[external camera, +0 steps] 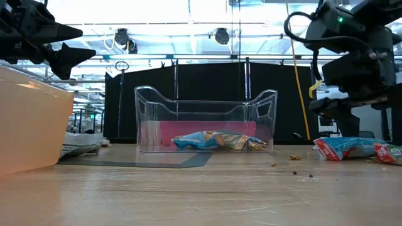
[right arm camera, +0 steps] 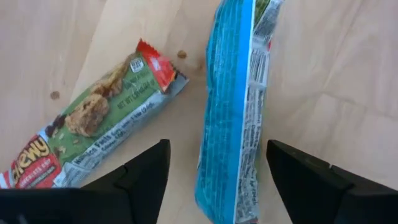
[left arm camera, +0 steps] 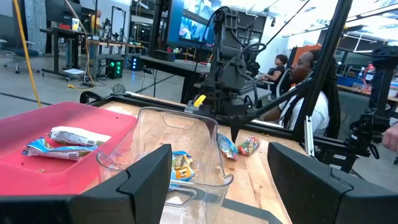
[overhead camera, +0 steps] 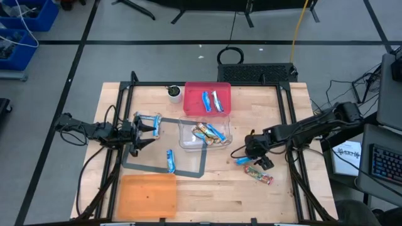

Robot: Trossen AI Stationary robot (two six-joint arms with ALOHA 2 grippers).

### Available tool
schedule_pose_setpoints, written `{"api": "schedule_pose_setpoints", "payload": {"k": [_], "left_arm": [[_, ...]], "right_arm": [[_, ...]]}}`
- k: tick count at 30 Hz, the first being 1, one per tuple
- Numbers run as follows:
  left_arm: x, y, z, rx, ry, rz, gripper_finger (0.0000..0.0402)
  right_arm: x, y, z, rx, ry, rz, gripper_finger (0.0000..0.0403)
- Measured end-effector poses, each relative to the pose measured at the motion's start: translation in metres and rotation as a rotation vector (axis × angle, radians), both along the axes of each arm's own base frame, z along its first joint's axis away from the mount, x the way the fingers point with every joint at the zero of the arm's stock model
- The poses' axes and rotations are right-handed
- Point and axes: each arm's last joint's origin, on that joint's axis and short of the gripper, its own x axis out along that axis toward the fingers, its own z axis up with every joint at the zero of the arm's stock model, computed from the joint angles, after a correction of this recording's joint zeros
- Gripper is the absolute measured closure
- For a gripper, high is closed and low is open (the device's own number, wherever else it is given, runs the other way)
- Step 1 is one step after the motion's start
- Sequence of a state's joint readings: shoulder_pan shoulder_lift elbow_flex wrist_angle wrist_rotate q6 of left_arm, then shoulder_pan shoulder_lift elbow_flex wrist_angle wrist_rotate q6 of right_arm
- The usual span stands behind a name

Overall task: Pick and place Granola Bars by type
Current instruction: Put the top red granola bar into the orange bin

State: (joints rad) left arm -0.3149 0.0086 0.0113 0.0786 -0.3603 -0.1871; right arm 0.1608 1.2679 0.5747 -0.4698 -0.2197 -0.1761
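- The right pincer hangs low over the desk, its fingers apart on either side of a blue-wrapped granola bar that lies flat on the wood; no contact with the wrapper is visible.
- Just beside that bar lies a green-and-red chewy granola bar, also flat on the desk, outside the fingers.
- In the high view the right pincer sits right of the clear bin, with the blue bar and the chewy bar close below it.
- The clear bin holds several mixed bars.
- Behind it, the red tray holds two blue bars.
- The left pincer hovers left of the clear bin, fingers apart and holding nothing.
- Blue bars lie on the grey-outlined mat; an orange tray sits near the desk's front edge.
- A white cup stands beside the red tray.
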Motion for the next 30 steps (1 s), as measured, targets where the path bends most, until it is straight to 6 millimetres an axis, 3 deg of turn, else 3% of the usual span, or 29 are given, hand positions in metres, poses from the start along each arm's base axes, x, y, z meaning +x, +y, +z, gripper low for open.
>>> {"api": "schedule_pose_setpoints", "payload": {"k": [9, 22, 30], "left_arm": [[0.0, 0.0, 0.0, 0.0, 0.0, 0.0, 0.0133], [0.0, 0.0, 0.0001, 0.0, -0.001, 0.0, 0.0133], [0.0, 0.0, 0.0001, 0.0, 0.0, 0.0, 0.0133]], "right_arm": [[0.0066, 0.0012, -0.0054, 0.021, -0.01, -0.003, 0.0212], [0.0078, 0.0014, -0.0049, 0.032, -0.018, -0.024, 0.0381], [0.0077, 0.0014, -0.0049, 0.033, -0.015, -0.026, 0.0385]]}}
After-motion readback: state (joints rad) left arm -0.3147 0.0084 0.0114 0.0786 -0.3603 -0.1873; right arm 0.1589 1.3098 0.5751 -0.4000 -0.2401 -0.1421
